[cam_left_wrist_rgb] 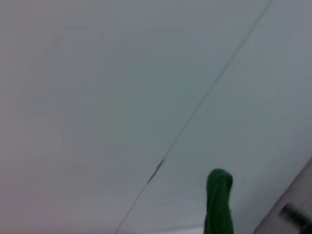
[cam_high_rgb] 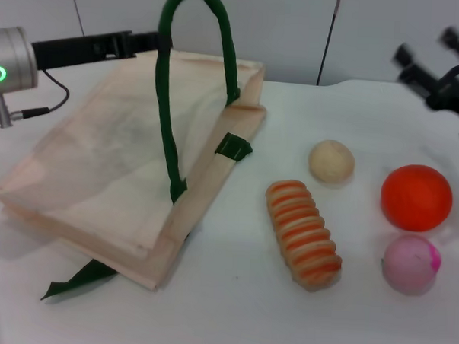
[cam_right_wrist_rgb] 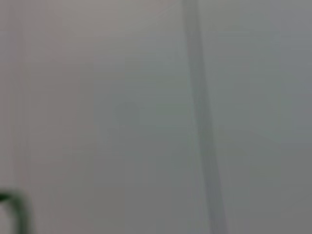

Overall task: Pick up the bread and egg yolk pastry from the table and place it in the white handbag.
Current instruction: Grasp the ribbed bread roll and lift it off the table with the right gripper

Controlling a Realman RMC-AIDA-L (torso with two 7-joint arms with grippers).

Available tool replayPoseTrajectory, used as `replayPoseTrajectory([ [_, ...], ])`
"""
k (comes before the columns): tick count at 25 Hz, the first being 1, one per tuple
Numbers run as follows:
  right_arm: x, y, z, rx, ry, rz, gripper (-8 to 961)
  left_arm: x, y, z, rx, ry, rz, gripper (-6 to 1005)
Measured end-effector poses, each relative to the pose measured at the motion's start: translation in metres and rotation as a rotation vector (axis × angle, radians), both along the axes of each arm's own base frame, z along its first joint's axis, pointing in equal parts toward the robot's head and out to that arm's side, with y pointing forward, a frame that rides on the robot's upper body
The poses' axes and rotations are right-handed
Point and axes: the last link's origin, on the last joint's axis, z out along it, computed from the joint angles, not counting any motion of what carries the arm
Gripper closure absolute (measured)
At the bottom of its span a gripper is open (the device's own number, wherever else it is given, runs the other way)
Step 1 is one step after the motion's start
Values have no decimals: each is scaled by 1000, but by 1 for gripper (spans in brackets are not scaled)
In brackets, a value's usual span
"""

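The white handbag (cam_high_rgb: 115,167) lies flat on the table's left half, its mouth toward the right. One dark green handle (cam_high_rgb: 197,33) stands up in an arch. My left gripper (cam_high_rgb: 160,41) reaches in from the left and is shut on that handle near its top; the handle also shows in the left wrist view (cam_left_wrist_rgb: 218,200). The striped orange and cream bread (cam_high_rgb: 303,232) lies right of the bag. The pale beige egg yolk pastry (cam_high_rgb: 331,161) sits just behind it. My right gripper (cam_high_rgb: 432,63) is open and empty in the air at the far right, above and behind the balls.
A smooth orange ball (cam_high_rgb: 416,197) and a pink ball (cam_high_rgb: 411,262) sit at the right, close to the bread and pastry. The bag's second green handle (cam_high_rgb: 76,281) trails onto the table at the front left. A wall stands behind the table.
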Motion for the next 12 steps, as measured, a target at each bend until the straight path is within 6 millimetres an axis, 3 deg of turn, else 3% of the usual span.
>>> replayPoseTrajectory([
  [5,-16,-3,6,-278,-77,101,75,0,-12,10,48,-78,-96,877],
  [12,-30,-21,16,-534,-166,178,75,-1,-21,21,98,-133,-160,878],
])
